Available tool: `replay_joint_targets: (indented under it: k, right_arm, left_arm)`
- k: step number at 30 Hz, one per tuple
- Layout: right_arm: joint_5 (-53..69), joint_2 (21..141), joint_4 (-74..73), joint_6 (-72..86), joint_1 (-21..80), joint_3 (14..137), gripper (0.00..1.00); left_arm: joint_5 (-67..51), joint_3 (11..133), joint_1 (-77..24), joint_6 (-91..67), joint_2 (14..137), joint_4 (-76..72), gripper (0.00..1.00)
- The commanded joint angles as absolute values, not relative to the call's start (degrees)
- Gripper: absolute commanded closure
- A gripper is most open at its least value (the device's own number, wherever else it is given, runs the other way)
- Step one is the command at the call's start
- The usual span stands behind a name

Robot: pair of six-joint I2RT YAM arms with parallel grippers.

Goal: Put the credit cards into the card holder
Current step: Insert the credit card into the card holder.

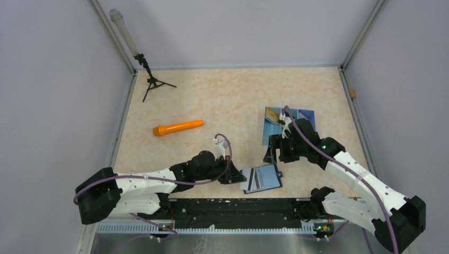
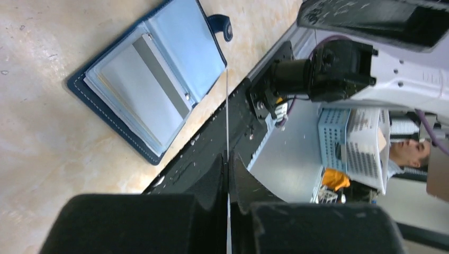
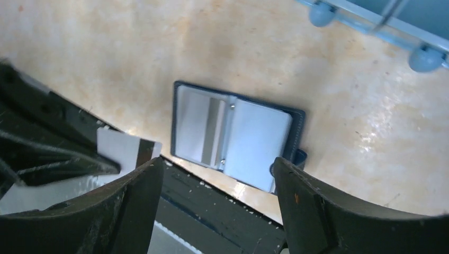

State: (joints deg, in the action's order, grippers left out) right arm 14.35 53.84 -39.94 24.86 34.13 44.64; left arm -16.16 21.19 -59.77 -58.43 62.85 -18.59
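The card holder (image 1: pixel 263 178) lies open near the table's front edge, navy outside and pale blue inside, with a striped card in its left half. It also shows in the left wrist view (image 2: pixel 153 79) and the right wrist view (image 3: pixel 233 135). My left gripper (image 1: pixel 237 177) is shut on a white card with a dark stripe (image 3: pixel 124 151), seen edge-on in its own view (image 2: pixel 227 106), just left of the holder. My right gripper (image 1: pixel 270 153) is open and empty above the holder's far edge (image 3: pixel 217 161). A gold-yellow card (image 1: pixel 272 114) lies in a divided blue tray (image 1: pixel 302 119) behind it.
An orange marker-like stick (image 1: pixel 178 127) lies mid-left. A small black tripod with a grey tube (image 1: pixel 151 79) stands at the far left corner. A black rail (image 1: pixel 238 206) runs along the near edge. Walls close in three sides of the table.
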Motion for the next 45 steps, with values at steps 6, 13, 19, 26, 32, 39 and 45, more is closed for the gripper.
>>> replay_joint_targets:
  k: [6, 13, 19, 26, 32, 39, 45]
  right_arm:
    - [2.9, 52.9, -36.7, 40.0, 35.3, 35.9, 0.17]
    - [-8.0, 53.5, -33.1, 49.7, 41.9, 29.1, 0.17]
    - [-7.3, 59.5, -29.2, 50.7, 45.5, 28.6, 0.28]
    - [-7.3, 62.5, -27.7, 53.9, 51.0, 28.7, 0.38]
    - [-7.7, 63.1, -27.7, 54.9, 51.8, 27.4, 0.46]
    - [-8.2, 63.6, -28.1, 54.8, 52.0, 27.3, 0.58]
    - [-8.8, 64.6, -28.7, 54.6, 52.0, 27.3, 0.68]
  left_arm:
    - [6.9, 21.6, -67.8, -71.6, 70.5, -28.1, 1.0]
    - [9.2, 22.9, -69.4, -72.2, 73.7, -28.1, 1.0]
    - [9.2, 23.1, -69.6, -72.3, 74.7, -28.4, 1.0]
    - [9.1, 21.8, -69.6, -73.1, 75.2, -29.4, 1.0]
    - [8.4, 19.6, -69.5, -75.1, 77.0, -32.0, 1.0]
    - [8.3, 17.6, -69.6, -77.8, 80.3, -35.8, 1.0]
    - [9.8, 17.3, -69.8, -79.3, 79.3, -33.0, 1.0]
